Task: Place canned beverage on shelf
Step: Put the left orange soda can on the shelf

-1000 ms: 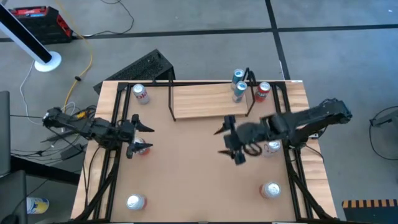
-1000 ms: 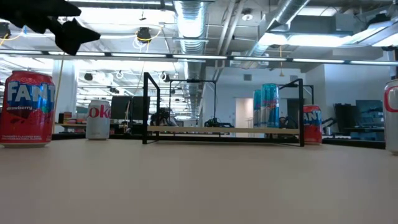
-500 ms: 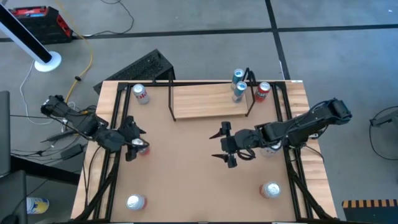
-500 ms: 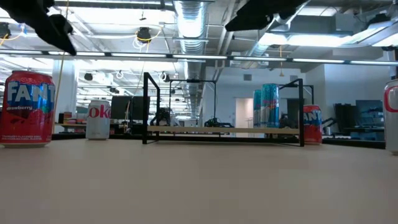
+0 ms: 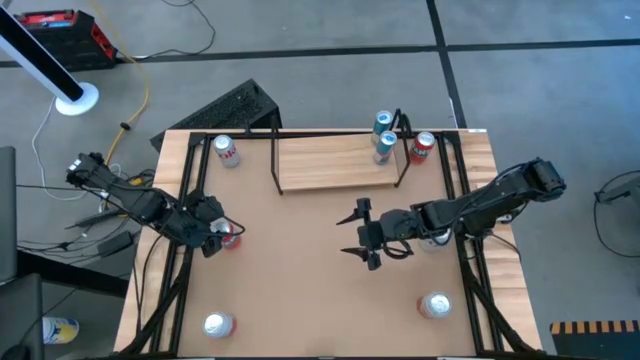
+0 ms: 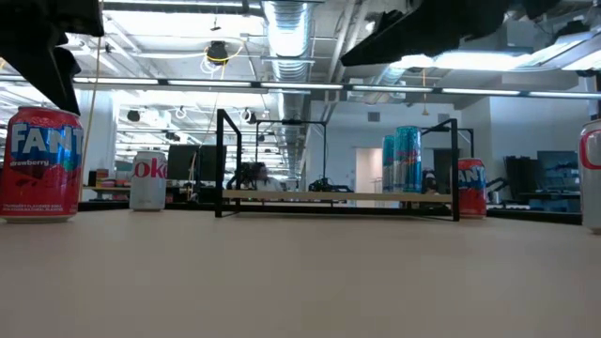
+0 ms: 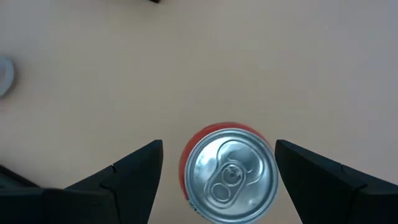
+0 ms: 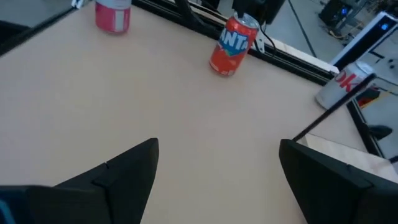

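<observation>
Two arms: the left arm works at the table's left edge; the right arm waits over the middle.
Brown wooden tabletop: big and flat, cans stand around it.
Light-wood shelf with thin black rods: at the far side, two blue cans on its right end, lots of room left.
Left gripper: fingers spread wide, one on each side of the can, not touching.
Right gripper: fingers spread, holding nothing.
Red round soda can with silver top: stands upright right under the left gripper.
Do it well: I think go straight down, keep the can in the middle, squeeze softly.
</observation>
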Action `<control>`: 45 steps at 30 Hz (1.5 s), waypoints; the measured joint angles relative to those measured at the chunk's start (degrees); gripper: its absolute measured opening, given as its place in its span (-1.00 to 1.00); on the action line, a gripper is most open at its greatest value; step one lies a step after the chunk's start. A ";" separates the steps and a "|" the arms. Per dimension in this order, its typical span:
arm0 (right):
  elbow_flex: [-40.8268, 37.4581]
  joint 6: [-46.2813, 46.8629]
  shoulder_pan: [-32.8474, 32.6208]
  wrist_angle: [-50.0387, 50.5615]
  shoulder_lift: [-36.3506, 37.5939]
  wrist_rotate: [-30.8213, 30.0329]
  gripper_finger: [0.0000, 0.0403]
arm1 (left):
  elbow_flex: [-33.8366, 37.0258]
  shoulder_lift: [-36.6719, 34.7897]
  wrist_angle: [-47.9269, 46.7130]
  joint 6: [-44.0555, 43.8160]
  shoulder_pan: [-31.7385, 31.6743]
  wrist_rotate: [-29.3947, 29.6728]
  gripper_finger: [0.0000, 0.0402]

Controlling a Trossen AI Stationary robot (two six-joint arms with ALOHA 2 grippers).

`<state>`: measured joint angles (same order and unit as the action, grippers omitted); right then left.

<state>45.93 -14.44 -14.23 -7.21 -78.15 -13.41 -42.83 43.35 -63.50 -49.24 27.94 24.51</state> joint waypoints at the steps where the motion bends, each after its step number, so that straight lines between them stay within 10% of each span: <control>1: -0.24 -0.02 0.33 0.18 0.00 0.00 0.77 | 0.00 0.00 0.22 -0.04 0.00 0.00 0.47; 35: -0.26 3.91 6.79 3.30 0.39 -0.23 0.77 | -1.75 4.04 8.74 -0.93 -1.01 -7.09 0.16; 45: -0.21 11.28 6.81 14.84 3.13 -9.34 0.77 | -10.65 21.36 31.94 28.67 -12.84 -10.99 0.16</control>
<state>45.72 -3.16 -7.42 7.63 -75.02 -22.75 -53.48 64.72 -31.56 -20.57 15.10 13.52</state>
